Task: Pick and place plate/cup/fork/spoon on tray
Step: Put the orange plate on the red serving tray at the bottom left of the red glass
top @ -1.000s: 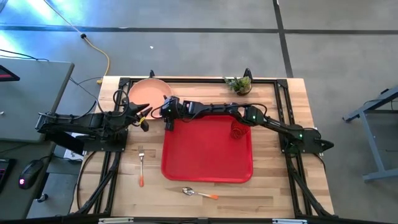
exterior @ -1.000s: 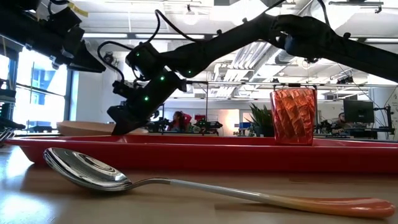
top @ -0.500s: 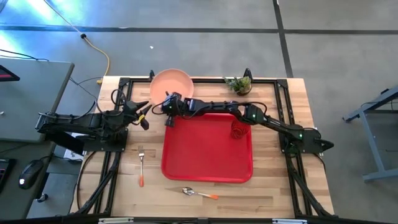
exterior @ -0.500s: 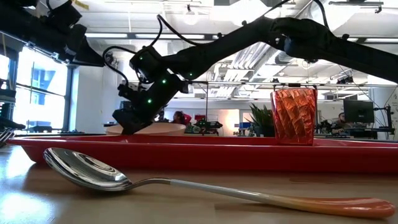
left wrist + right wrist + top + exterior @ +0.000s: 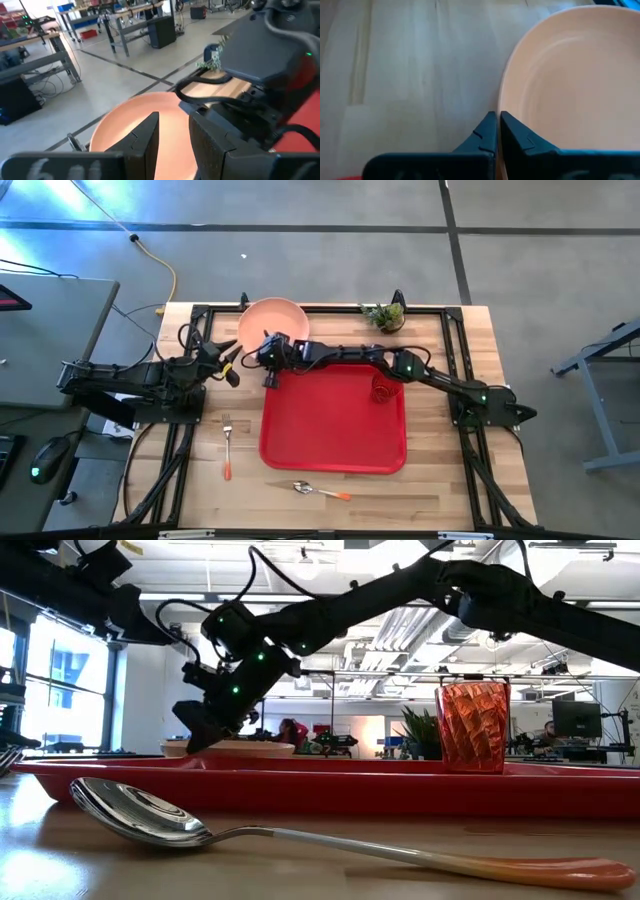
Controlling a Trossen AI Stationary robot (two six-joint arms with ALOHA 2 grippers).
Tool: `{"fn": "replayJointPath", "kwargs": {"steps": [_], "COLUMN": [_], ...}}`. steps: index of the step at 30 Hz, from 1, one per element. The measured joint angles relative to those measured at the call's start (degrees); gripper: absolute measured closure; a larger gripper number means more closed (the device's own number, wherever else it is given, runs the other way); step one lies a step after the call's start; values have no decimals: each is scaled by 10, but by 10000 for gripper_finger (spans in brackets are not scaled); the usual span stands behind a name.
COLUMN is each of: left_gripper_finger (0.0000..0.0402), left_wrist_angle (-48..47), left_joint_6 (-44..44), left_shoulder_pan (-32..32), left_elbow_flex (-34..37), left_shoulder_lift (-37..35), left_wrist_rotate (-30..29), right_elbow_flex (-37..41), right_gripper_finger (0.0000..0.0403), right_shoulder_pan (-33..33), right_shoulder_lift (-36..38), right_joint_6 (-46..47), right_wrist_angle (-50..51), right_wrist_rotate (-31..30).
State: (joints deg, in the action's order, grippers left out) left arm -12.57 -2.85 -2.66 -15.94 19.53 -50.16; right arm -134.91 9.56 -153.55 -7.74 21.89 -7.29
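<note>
The plate [image 5: 272, 318] sits at the surface's 12 o'clock edge, beyond the tray [image 5: 335, 420]. The right tool [image 5: 268, 352] pinches its near rim; stiff, light, likely slippery there. Left tool [image 5: 228, 355]: cannot tell.

A large bright red rectangular tray [image 5: 330, 425] with rounded corners and a low rim lies flat, mid-table. All places below are relative to it.

A round, shallow peach-pink plate [image 5: 273, 317] sits just beyond the tray's far left corner, partly over the table's far edge.

A small translucent red-orange cup [image 5: 383, 389] stands upright on the tray, near its right rim.

A fork [image 5: 227, 443] with silver tines and orange handle lies left of the tray.

A spoon [image 5: 318, 491] with silver bowl and orange handle lies just past the tray's near rim.
</note>
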Motion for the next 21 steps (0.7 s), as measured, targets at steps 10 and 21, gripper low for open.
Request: {"fn": "replayJointPath", "kwargs": {"steps": [10, 21], "left_gripper_finger": [304, 304], "left_wrist_angle": [27, 10], "left_joint_6": [1, -24], "left_shoulder_pan": [0, -1], "left_elbow_flex": [0, 0], "left_shoulder_lift": [0, -2], "left_wrist_rotate": [1, 31], "right_elbow_flex": [0, 0], "right_gripper_finger": [402, 403], "right_shoulder_pan": [-28, -95], "right_shoulder_lift": [25, 58], "right_joint_6": [-42, -35], "right_wrist_angle": [13, 108], "right_wrist_rotate": [-112, -181]}}
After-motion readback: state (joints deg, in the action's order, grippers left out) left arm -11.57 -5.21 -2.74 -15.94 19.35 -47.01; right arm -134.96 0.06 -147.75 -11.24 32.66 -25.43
